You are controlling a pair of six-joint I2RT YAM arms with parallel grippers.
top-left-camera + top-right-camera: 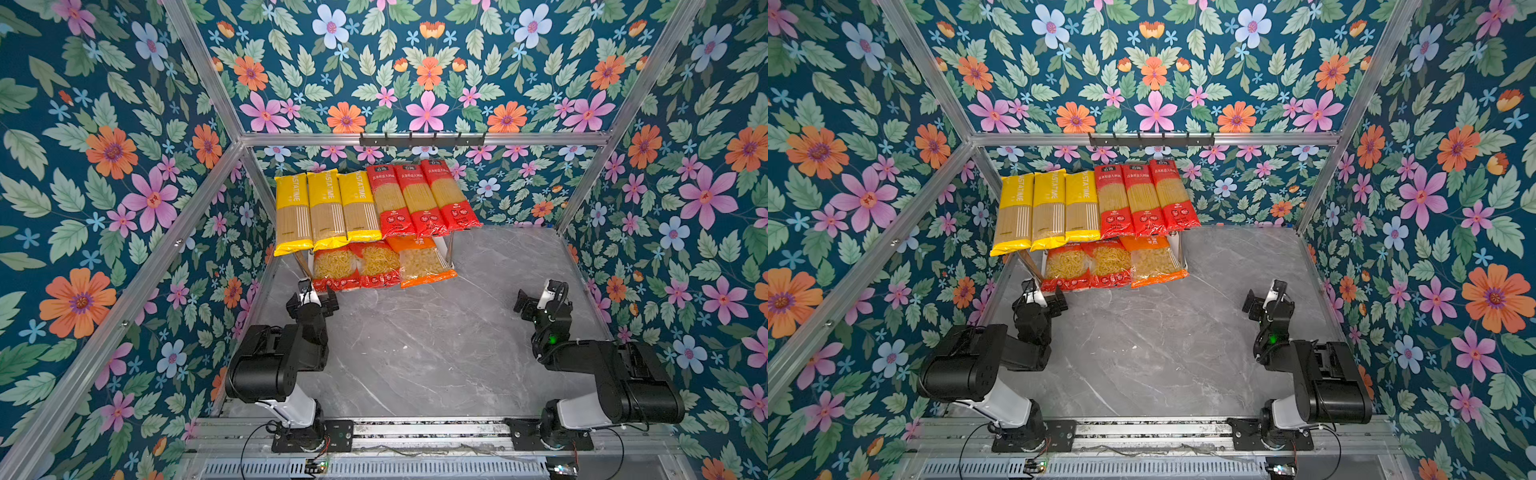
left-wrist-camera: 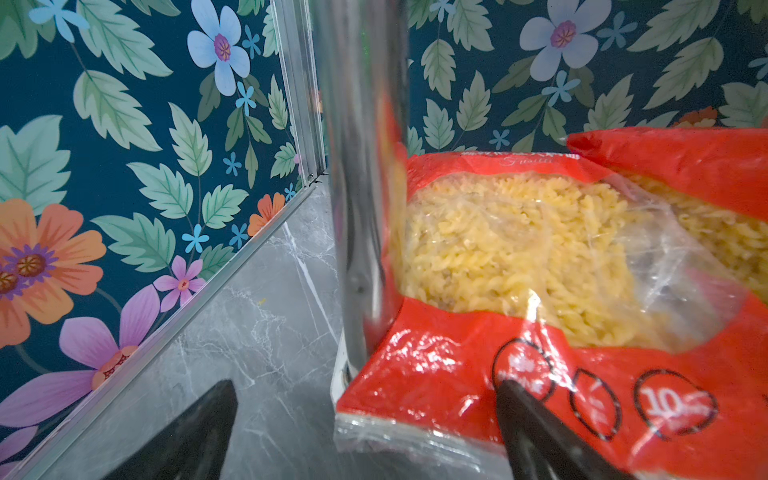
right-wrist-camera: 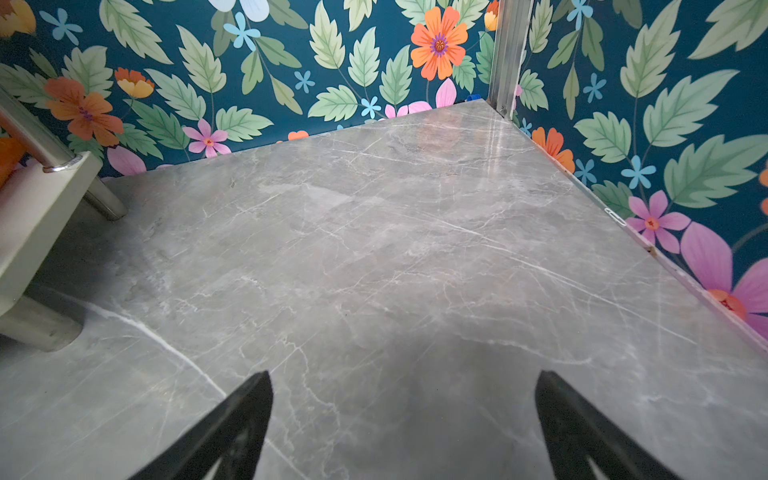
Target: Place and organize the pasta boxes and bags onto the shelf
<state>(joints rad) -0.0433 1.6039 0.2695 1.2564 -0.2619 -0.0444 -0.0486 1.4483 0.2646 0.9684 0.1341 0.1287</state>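
Packs (image 1: pixel 417 199) of crinkly glossy plastic cover the white-boarded, shiny-legged shelf (image 3: pixel 39 197).

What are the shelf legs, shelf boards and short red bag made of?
Shelf legs: polished metal, mirror-like reflections. Shelf boards: white, matte, likely painted wood or plastic. Short red bag: thin glossy plastic film, crinkled, with a clear window showing pasta.

Robot test booth in a lab, aluminium frame (image 1: pixel 291 139) lined with floral wall panels (image 1: pixel 104 166), grey marble-look tabletop (image 1: pixel 436 340), left arm (image 1: pixel 274 361) and right arm (image 1: pixel 615 374) bolted to a metal rail (image 1: pixel 428 428) along the near edge, bare circuit board (image 1: pixel 316 465) exposed below.
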